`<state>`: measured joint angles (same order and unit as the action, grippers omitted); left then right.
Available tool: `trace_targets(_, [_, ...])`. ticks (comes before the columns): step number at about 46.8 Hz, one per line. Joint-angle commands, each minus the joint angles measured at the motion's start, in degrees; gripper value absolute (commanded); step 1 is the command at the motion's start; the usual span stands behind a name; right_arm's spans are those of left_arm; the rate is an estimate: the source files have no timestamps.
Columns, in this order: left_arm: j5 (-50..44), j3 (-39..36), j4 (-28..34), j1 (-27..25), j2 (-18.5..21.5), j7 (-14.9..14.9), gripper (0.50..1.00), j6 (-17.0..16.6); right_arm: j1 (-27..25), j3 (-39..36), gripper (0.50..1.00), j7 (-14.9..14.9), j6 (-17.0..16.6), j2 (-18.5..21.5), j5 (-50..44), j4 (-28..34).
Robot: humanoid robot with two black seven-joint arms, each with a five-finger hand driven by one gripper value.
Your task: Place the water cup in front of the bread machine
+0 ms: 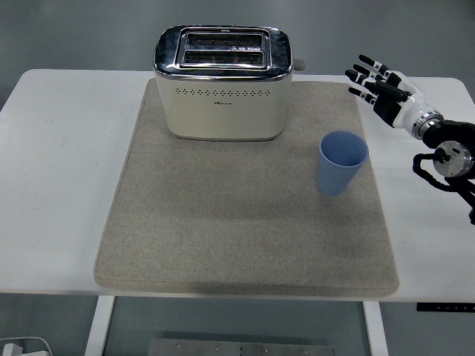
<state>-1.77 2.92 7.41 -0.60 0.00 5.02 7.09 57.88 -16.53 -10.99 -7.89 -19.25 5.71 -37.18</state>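
Note:
A light blue cup (341,162) stands upright on the right part of a beige mat (245,222). The cream and chrome bread machine (222,83), a two-slot toaster, sits at the mat's back, left of the cup. My right hand (375,84) hovers above the table's back right, up and to the right of the cup and apart from it, with its fingers spread and holding nothing. No left arm shows.
The white table (59,185) extends left and right of the mat. The mat's stretch in front of the toaster is bare fabric. A grey floor lies beyond the table's far edge.

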Motion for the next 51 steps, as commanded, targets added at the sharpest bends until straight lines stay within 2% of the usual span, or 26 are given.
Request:
trace_targets(1, [0.0,0.1,0.0,0.0,0.0,-0.1,1.0,0.0,0.0,0.0,0.93,0.1,0.1,0.0,0.0,0.0])
trace_targets(9, [0.0,0.0,0.0,0.0,0.0,-1.9,1.0,0.0,-0.1,0.0,0.93,0.1,-0.1,0.0,0.1,0.0])
trace_targets(19, [0.0,0.1,0.0,0.0,0.0,-1.9,1.0,0.1,0.0,-0.1,0.93,0.1,-0.4,-0.4,0.1,-0.1])
trace_targets(26, [0.0,0.1,0.1,0.0,0.0,-1.9,1.0,0.5,0.0,-0.1,0.93,0.1,-2.3,-0.9,0.1,-0.2])
trace_targets(51, [0.0,0.2,0.1,0.0,0.0,-2.1,1.0,0.6,-0.7,0.5,0.93,-0.1,-2.7,-2.2,0.0,-0.2])
